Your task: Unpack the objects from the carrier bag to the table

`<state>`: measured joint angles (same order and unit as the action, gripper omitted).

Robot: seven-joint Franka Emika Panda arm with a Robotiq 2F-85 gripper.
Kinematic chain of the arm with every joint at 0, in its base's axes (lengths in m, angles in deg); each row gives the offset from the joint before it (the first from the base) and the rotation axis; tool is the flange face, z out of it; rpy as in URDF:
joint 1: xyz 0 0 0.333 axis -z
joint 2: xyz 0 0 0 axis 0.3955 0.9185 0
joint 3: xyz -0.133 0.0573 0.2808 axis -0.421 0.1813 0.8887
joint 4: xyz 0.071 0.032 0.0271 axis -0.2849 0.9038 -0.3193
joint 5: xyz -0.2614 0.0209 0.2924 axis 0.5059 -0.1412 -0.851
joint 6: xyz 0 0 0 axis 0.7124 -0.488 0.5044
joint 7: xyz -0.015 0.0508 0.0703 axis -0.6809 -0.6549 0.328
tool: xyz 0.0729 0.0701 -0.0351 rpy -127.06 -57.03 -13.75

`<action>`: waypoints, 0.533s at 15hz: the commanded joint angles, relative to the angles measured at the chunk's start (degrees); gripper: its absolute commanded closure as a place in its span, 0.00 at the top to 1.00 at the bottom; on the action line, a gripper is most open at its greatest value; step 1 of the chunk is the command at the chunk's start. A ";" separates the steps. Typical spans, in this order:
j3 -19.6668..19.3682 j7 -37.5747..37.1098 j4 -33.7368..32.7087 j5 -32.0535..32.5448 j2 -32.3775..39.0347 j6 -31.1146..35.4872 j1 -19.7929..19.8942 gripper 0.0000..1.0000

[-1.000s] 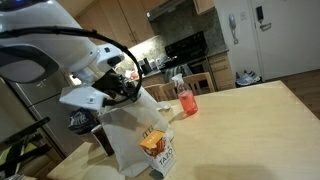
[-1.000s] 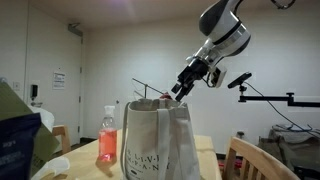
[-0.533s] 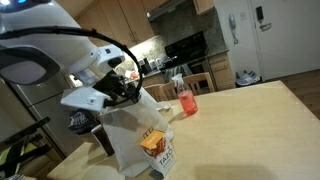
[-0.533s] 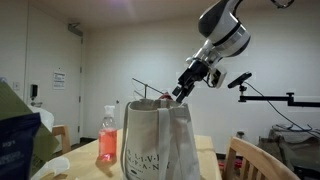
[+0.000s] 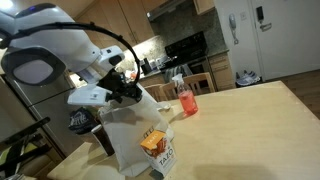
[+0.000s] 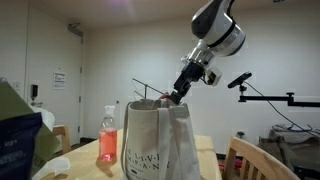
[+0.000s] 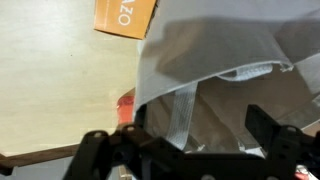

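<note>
Near one edge of the worktop (image 5: 250, 118) the carrier bag (image 5: 140, 138) stands upright, and my hand (image 6: 178, 95) hangs at its open mouth. If I go down crooked, a finger could hook the bag's rim or handle strap and drag the light bag over, toward the edge or into the pink spray bottle (image 5: 185, 98) behind it. I might also pinch bag wall instead of an item, since the contents are hidden. My hand is spread wide and grasps nothing. I cannot tell if it brushes the rim.

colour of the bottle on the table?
Red-pink. The bottle shows best in an exterior view, standing beyond the bag.
</note>
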<state>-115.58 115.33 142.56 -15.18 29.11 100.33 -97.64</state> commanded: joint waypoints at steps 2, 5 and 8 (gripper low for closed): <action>1.57 -1.14 -4.44 -4.02 8.11 -2.38 1.84 1.00; 3.99 -0.41 -6.55 -7.10 11.65 -3.84 4.65 1.00; 7.25 -0.25 -8.90 -9.95 15.56 -6.07 8.44 1.00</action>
<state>-111.05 115.33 137.32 -21.88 39.21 97.55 -93.13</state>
